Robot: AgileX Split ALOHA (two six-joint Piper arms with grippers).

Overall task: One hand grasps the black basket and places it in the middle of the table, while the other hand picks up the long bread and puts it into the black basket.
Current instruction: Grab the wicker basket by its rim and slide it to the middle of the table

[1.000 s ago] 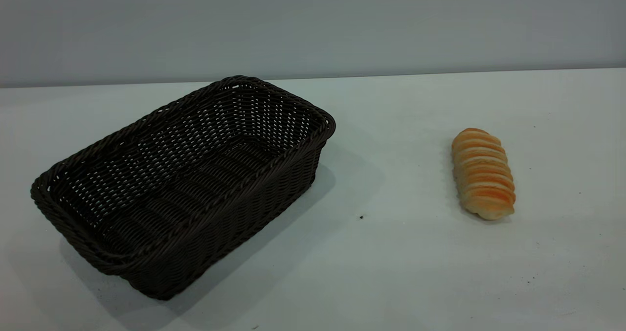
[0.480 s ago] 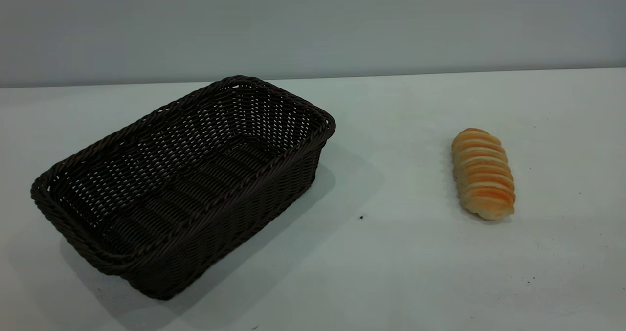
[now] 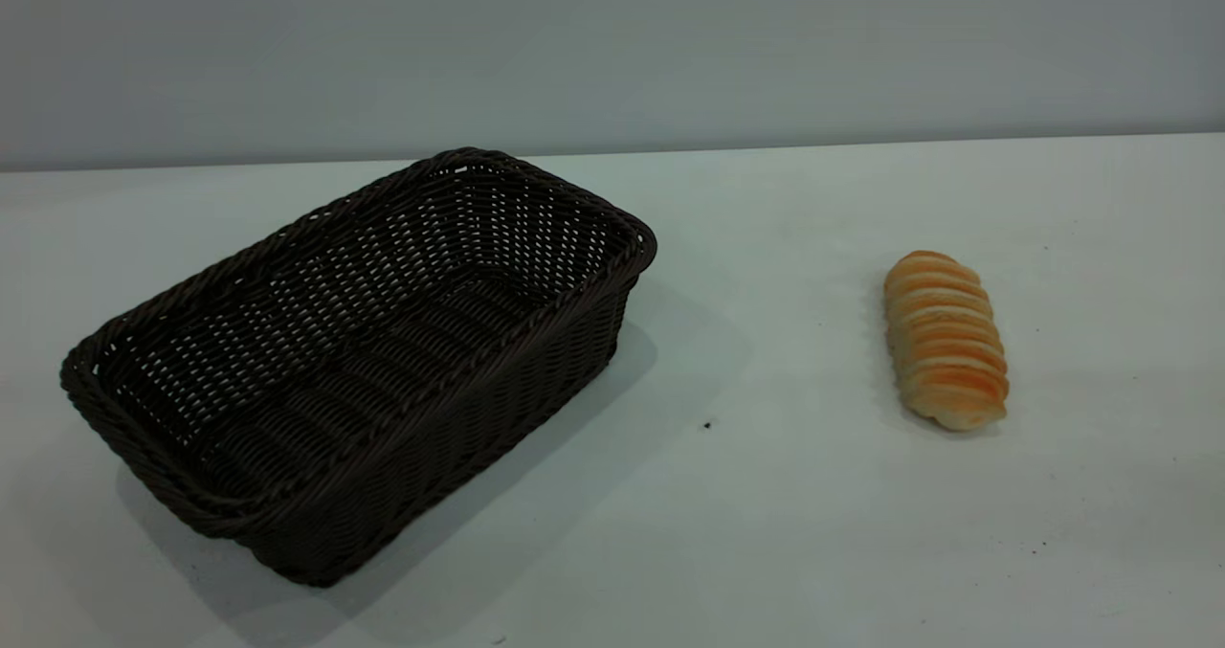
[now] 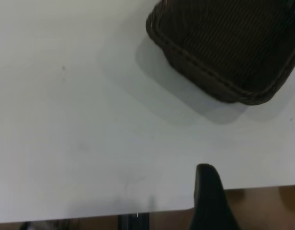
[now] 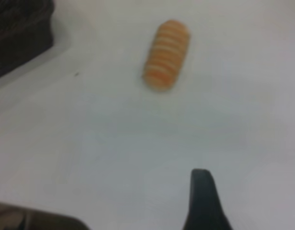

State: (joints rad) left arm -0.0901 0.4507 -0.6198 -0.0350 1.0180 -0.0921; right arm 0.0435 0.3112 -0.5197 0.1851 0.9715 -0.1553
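The black basket sits on the left side of the white desk, turned at a slant, with one short end near the front and the other short end toward the back; it stands flat and its inside holds nothing; its rim is braided and its sides are woven with small holes; the long bread lies on the right side of the desk, well apart from the basket, with bare desk between them; the bread has orange and cream stripes across it and points from back to front; a tiny dark speck lies on the desk between the two things; no arm shows in the outside view; in the left wrist view, one dark finger of the left tool shows near the desk's edge, well apart from the basket, and I cannot tell if this tool is spread or closed; in the right wrist view, one dark finger of the right tool shows over the bare desk, well apart from the bread, and I cannot tell its state either; neither tool touches anything.
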